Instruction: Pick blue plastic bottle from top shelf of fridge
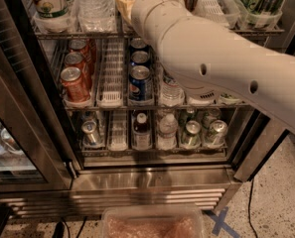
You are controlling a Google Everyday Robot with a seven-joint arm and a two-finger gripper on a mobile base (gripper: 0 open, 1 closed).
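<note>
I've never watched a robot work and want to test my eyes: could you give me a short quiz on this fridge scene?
1. True or false: the red cans stand left of the Pepsi cans on the middle rack.
2. The white arm reaches toward: A) the top shelf B) the bottom rack C) the floor.
3. Is the pincer visible?
Key: 1 true. 2 A. 3 Partly: a piece of it shows left of the arm's end at the top shelf.

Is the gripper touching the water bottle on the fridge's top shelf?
Cannot tell. Camera view: the gripper, at the top shelf, is mostly hidden behind the arm beside the water bottle.
</note>
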